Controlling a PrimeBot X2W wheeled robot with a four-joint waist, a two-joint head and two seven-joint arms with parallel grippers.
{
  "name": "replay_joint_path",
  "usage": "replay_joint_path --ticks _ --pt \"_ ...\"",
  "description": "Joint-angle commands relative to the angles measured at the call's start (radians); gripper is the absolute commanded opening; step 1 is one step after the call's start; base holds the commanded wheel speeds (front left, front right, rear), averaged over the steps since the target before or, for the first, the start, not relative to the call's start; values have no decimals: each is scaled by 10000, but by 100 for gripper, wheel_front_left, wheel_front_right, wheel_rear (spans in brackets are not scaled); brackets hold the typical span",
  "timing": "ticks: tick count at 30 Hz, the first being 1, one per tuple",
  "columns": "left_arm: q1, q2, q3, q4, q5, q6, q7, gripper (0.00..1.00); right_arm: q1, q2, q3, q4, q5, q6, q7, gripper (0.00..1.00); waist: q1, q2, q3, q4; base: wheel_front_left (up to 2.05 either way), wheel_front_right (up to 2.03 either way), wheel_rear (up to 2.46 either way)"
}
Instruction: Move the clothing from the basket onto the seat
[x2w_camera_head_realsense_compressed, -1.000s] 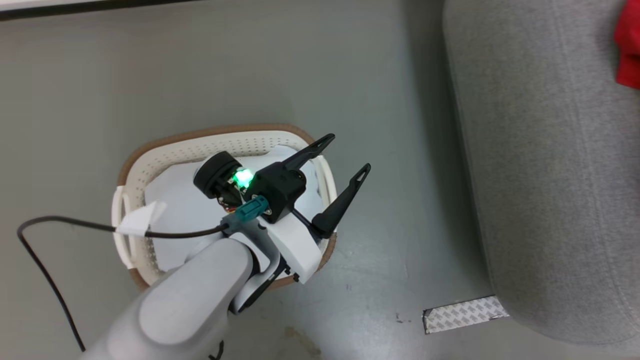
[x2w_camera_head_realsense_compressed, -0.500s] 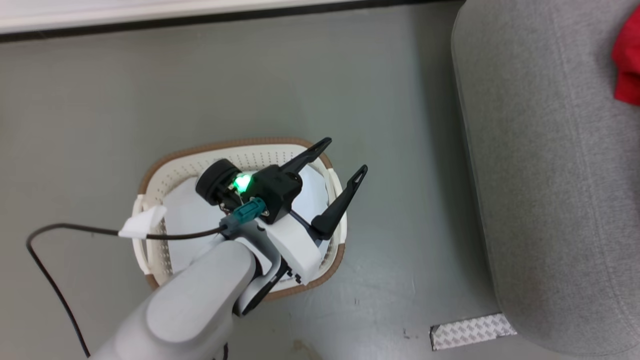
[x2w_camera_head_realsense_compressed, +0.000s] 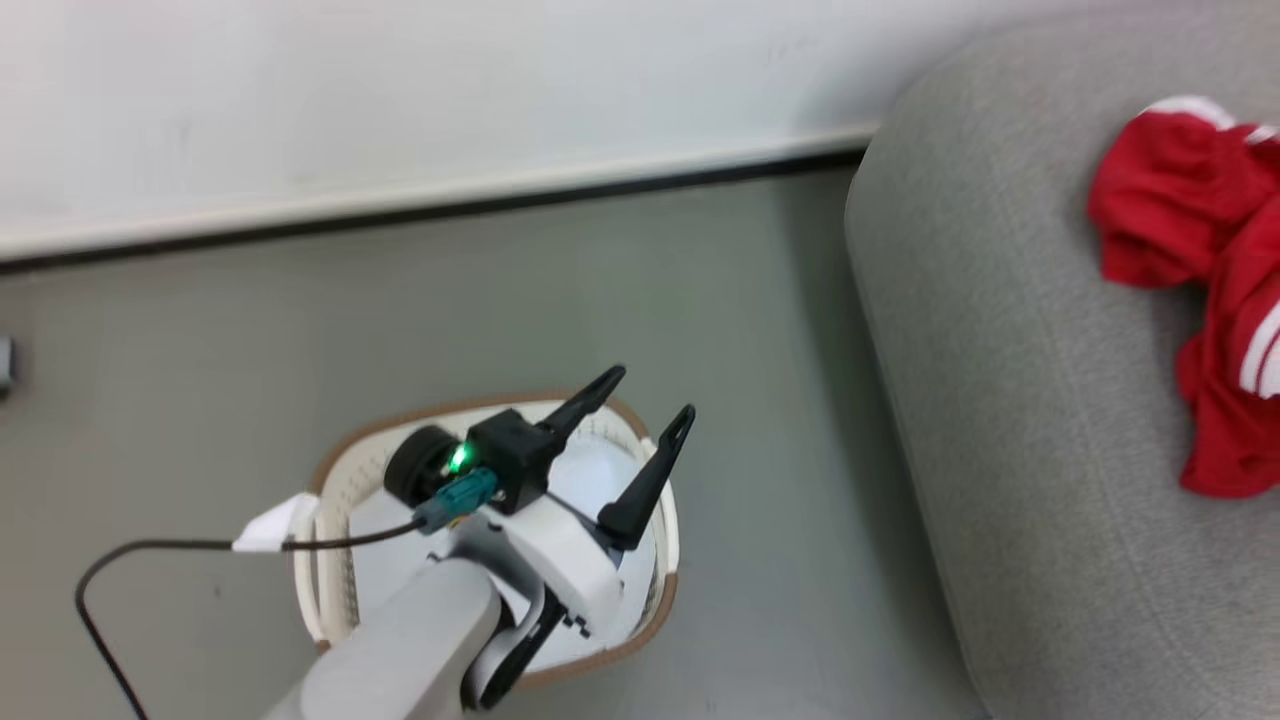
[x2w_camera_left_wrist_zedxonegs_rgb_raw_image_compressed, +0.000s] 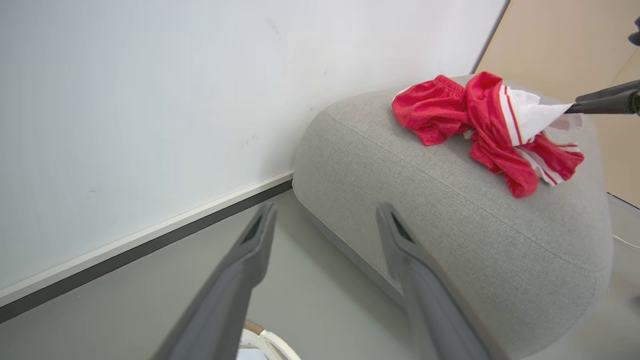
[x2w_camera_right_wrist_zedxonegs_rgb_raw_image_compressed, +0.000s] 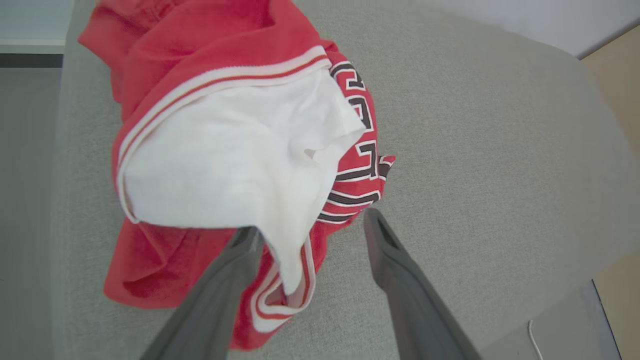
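Our left hand (x2w_camera_head_realsense_compressed: 651, 398) hangs over the basket (x2w_camera_head_realsense_compressed: 331, 468), its two fingers spread wide with nothing between them. The basket stands on the grey floor (x2w_camera_head_realsense_compressed: 780, 330), and what we see of its inside is white. A strip of bare floor separates the basket's brown rim from the rounded side of the seat (x2w_camera_head_realsense_compressed: 1000, 420), and more open floor runs from the basket to the wall (x2w_camera_head_realsense_compressed: 400, 90) with its pale skirting and dark line. A black cable (x2w_camera_head_realsense_compressed: 150, 546) with a white tag loops off our left arm beside the basket's handle.

The clothing (x2w_camera_head_realsense_compressed: 1150, 225) lies bunched on top of the seat, set back from the edge that faces the basket. Our right hand (x2w_camera_right_wrist_zedxonegs_rgb_raw_image_compressed: 310, 224) is just above the heap, its fingers standing well apart and not gripping. The white inner cloth of a red garment lies against one finger (x2w_camera_right_wrist_zedxonegs_rgb_raw_image_compressed: 220, 280), and in the left wrist view that cloth rises to a peak at the finger's tip. Bare grey upholstery stretches away on the other side of this hand.
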Motion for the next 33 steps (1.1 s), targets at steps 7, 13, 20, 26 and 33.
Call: replay_joint_path --ticks 7,13,20,26,33 --pt "1078 159 567 -1 -535 349 -374 100 971 -882 -367 -1972 65 -25 481 100 1 0 -1849 99 0 0 0" --pt "1456 281 1045 -238 -737 605 -447 100 1609 -722 -1201 -3425 -352 -25 147 100 1 0 -2308 497 0 0 0" --pt "2023 536 1788 -539 -1150 821 -475 100 2575 340 -2144 -5038 -879 -25 -738 100 1 0 -2834 1228 0 0 0" --pt "2699 783 2700 -587 -1463 1287 -478 100 3399 1504 -2327 -5745 -1316 -25 -1887 100 1 0 -3252 1829 0 0 0" --pt "3694 779 4039 -838 -1546 1634 -481 100 4404 3038 -2608 -5971 -1708 -25 -3804 100 1 0 -3469 2372 0 0 0"
